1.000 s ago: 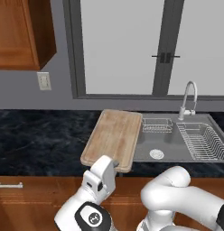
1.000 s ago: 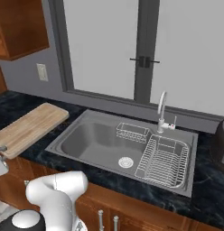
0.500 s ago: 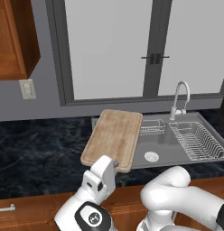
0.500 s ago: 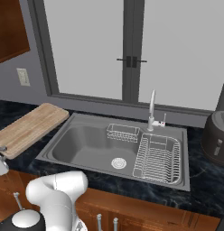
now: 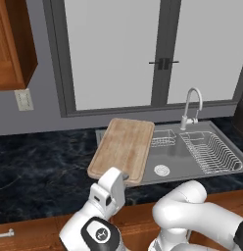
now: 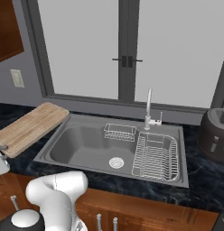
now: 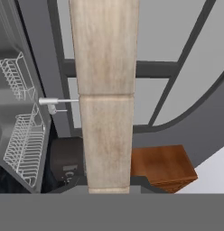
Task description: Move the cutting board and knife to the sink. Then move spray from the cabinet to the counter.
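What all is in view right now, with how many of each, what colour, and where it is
cutting board: one, light tan wood, held up over the sink's left edge
sink: one, grey metal, set in the counter under the window
faucet: one, silver, behind the basin
dish rack: one, white wire, in the sink's right part
small wire basket: one, white, at the basin's back wall
counter: one, black with pale veins
toaster: one, dark grey, on the counter right of the sink
wall cabinet: one, reddish-brown, upper left
wall outlet: one, pale, below that cabinet
window: one, grey frame, pale panes
claw: one, white, shut on the board's near edge
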Controlling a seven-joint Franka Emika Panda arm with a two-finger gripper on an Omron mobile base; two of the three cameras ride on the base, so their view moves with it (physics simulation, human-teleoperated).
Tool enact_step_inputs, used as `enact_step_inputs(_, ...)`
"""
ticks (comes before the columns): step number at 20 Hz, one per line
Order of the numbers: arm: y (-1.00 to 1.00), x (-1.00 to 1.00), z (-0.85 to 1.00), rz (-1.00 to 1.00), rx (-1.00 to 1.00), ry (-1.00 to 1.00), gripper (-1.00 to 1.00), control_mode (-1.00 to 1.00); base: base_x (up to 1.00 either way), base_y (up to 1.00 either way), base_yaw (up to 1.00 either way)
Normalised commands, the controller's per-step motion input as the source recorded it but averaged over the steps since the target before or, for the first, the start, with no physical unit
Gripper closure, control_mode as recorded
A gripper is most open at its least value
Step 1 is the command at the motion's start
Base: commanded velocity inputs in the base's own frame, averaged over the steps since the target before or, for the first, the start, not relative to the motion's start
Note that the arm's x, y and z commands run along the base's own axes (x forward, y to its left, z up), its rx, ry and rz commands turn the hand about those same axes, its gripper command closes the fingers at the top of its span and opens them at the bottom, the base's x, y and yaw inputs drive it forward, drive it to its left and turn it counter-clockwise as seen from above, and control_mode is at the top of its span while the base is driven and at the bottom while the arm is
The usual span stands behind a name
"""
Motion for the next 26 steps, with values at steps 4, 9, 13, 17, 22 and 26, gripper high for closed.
enact_step_inputs(4, 0.0, 0.0, 0.0, 0.0, 0.0, 0.0, 1.0, 1.0, 0.0, 0.0, 0.0)
enact_step_inputs(9, 0.0, 0.0, 0.0, 0.0, 0.0, 0.0, 1.0, 1.0, 0.0, 0.0, 0.0)
enact_step_inputs(13, 0.0, 0.0, 0.0, 0.0, 0.0, 0.0, 1.0, 1.0, 0.0, 0.0, 0.0)
enact_step_inputs(17, 0.0, 0.0, 0.0, 0.0, 0.0, 0.0, 1.0, 1.0, 0.01, 0.0, 0.0)
enact_step_inputs(22, 0.0, 0.1, -0.01, -0.02, 0.01, 0.0, 1.0, -1.0, 0.06, 0.0, 0.0)
enact_step_inputs(26, -0.01, 0.35, -0.07, -0.14, 0.05, 0.0, 1.0, -1.0, 0.0, 0.0, 0.0)
